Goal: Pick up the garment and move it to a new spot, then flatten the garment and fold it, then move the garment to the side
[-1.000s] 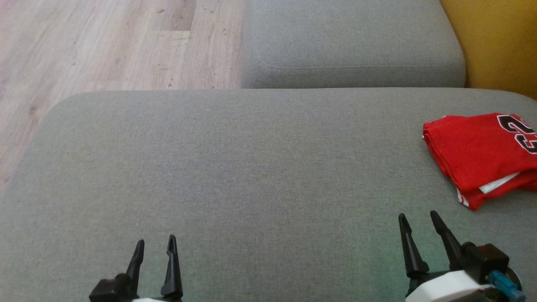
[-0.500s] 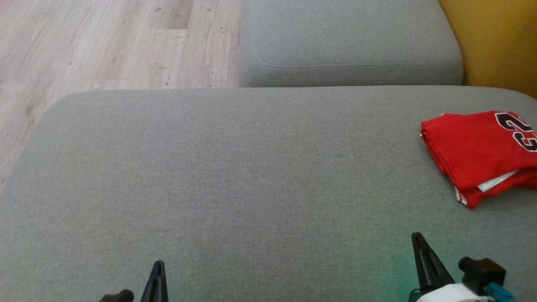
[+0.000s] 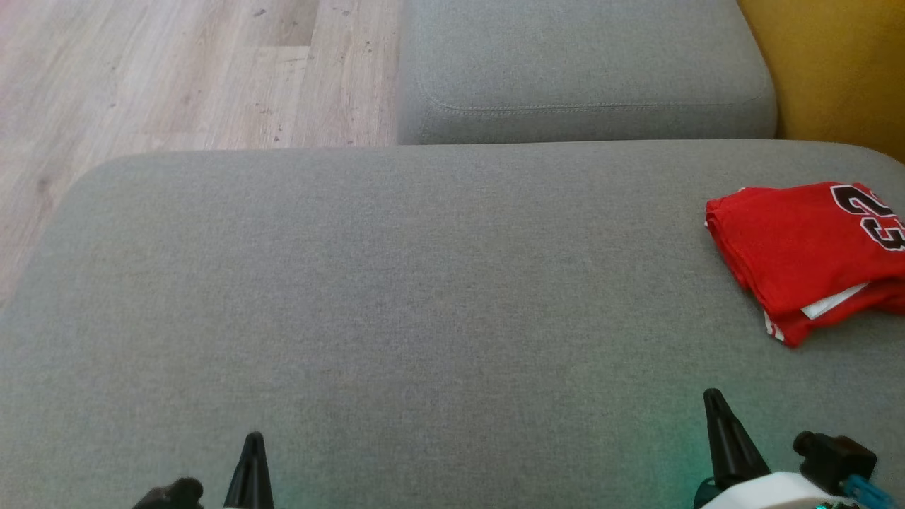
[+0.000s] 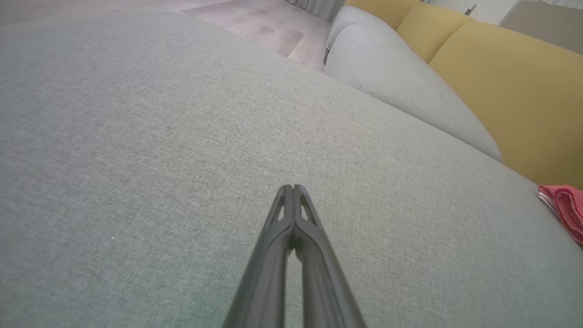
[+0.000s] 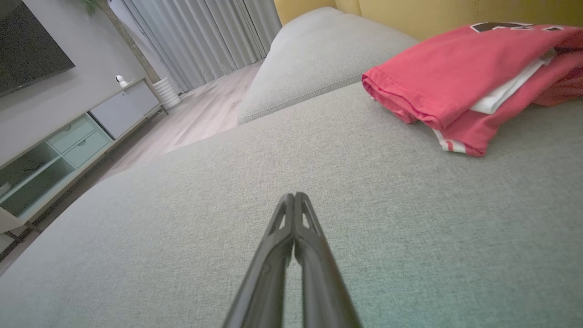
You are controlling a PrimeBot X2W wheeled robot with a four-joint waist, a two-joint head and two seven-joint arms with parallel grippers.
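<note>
On a wide grey sofa cushion (image 3: pixel 424 283) flanked by wood floor (image 3: pixel 177 71) and a yellow backrest (image 3: pixel 834 63), a folded red garment (image 3: pixel 792 247) lies at the right edge, while the left gripper (image 4: pixel 294 187) and right gripper (image 5: pixel 294 196), both clenched on nothing, point across bare fabric.

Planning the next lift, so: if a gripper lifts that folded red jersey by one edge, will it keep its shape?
Probably not: the red jersey is soft cloth in loose layers, so it would likely droop and unfold. Pushed, it would probably bunch on the woven grey cushion, not slide.
</note>
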